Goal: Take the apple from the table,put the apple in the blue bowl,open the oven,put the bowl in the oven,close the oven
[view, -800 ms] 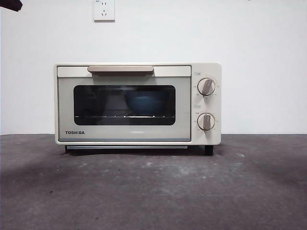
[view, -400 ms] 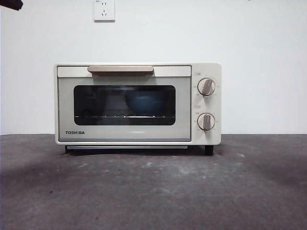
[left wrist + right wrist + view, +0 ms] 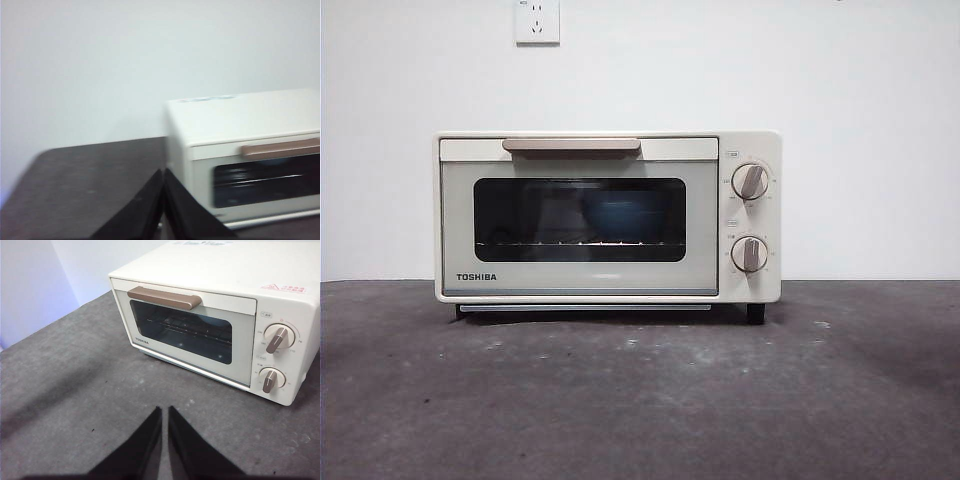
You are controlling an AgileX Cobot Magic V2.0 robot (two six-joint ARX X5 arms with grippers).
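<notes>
Your left gripper [image 3: 163,210] and right gripper [image 3: 164,440] hung with jaws together above the bare worktop [image 3: 640,400]. Mid-frame, the oven [image 3: 608,217] stood closed, the blue bowl [image 3: 620,218] behind its glass; the apple couldn't be made out.

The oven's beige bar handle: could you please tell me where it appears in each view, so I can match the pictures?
Front view: the handle lies level along the closed door's top edge, centre-left.
Left wrist view: it sits at the right edge, cut off by the frame.
Right wrist view: it slants across the upper middle.
Shared landmark: the dark glass window directly beneath it.
</notes>
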